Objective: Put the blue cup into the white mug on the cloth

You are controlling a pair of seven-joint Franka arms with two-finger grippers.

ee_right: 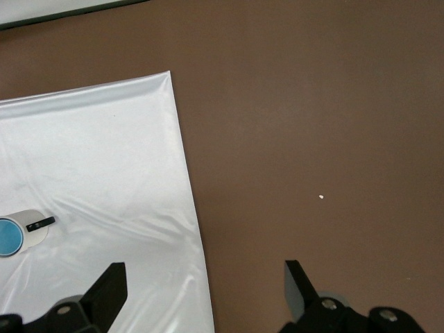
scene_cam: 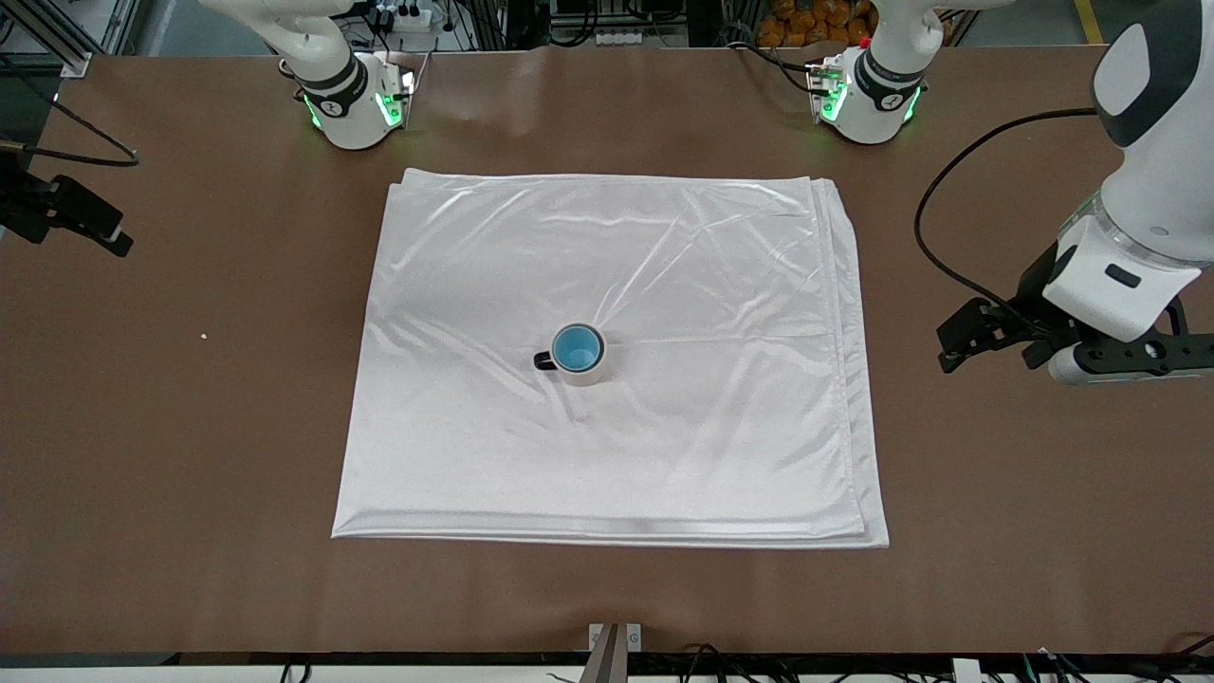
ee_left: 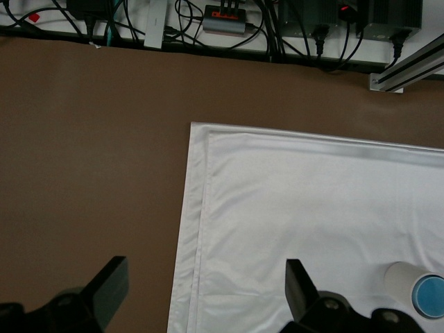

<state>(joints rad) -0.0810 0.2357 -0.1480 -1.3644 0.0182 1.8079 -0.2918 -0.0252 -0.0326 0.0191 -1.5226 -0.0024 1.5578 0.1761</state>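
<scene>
The blue cup [scene_cam: 577, 348] sits upright inside the white mug [scene_cam: 590, 371], whose black handle points toward the right arm's end. The mug stands near the middle of the white cloth [scene_cam: 664, 266]. My left gripper [scene_cam: 960, 341] is open and empty, over bare table past the cloth's edge at the left arm's end. My right gripper [scene_cam: 100, 232] is open and empty, over bare table at the right arm's end. The left wrist view shows its gripper [ee_left: 206, 286], the mug [ee_left: 404, 276] and the cup [ee_left: 429, 295]. The right wrist view shows its gripper [ee_right: 206, 286], the mug [ee_right: 33, 227] and the cup [ee_right: 8, 237].
The brown table [scene_cam: 190, 455] surrounds the cloth on all sides. A small white speck [scene_cam: 203, 336] lies on it toward the right arm's end, also in the right wrist view [ee_right: 321, 198]. A black cable [scene_cam: 934, 237] hangs from the left arm.
</scene>
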